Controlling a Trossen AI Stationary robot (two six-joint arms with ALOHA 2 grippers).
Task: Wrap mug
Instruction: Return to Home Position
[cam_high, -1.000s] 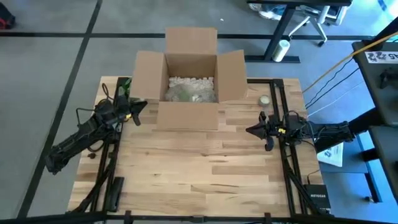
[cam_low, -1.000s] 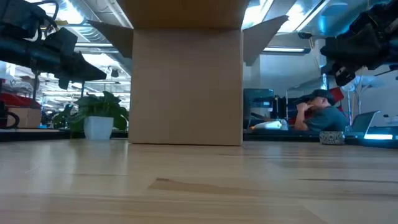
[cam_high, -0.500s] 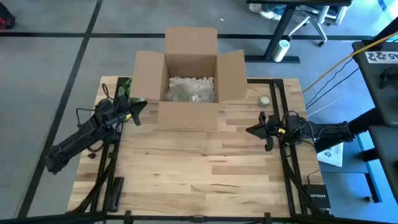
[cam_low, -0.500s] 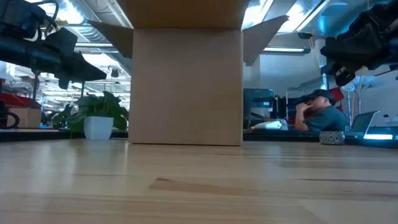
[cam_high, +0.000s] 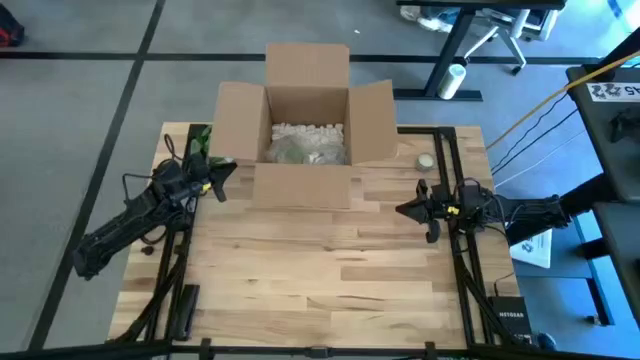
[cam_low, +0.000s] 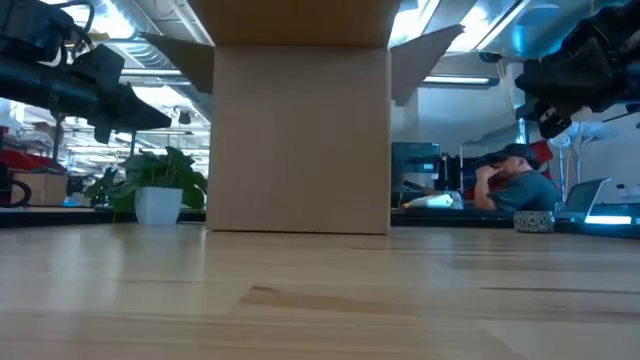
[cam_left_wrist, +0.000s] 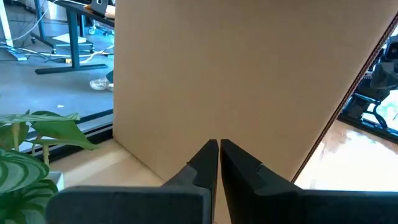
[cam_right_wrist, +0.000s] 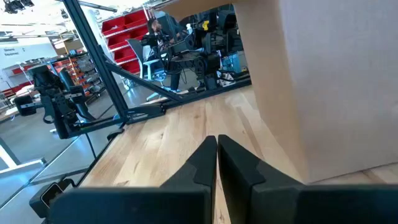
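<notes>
- Clear bubble wrap covers the wrapped mug (cam_high: 303, 152) completely, so its own colour cannot be made out. The bundle lies inside the cardboard box, toward the box's near wall.
- White packing peanuts (cam_high: 308, 129) cover the box floor behind the bundle and reach up to it.
- The cardboard box (cam_high: 238, 118) stands at the far middle of the table with its flaps folded outward. In the low view its plain front wall fills the middle of the picture.
- The left gripper (cam_high: 226, 172) hangs above the table just beside the box's near left corner, pointing toward the left flap. Its wrist view shows the two fingers pressed together with nothing between them, and brown cardboard fills most of the view beyond.
- The right gripper (cam_high: 401, 210) hangs above the table to the right of the box, apart from it and a little nearer than the box's front, pointing leftward. Its fingers are likewise closed together and hold nothing.
- The wooden table (cam_high: 320, 280) is made of light planks, with dark frame rails running along its left and right sides.
- A small pale round object (cam_high: 426, 160) lies on the table near the box's right flap; what it is cannot be told.
- A potted plant (cam_high: 199, 136) stands at the far left of the table, just behind the left gripper.
- A person (cam_low: 515, 182) sits in the room beyond the table, seen at the right of the low view.
</notes>
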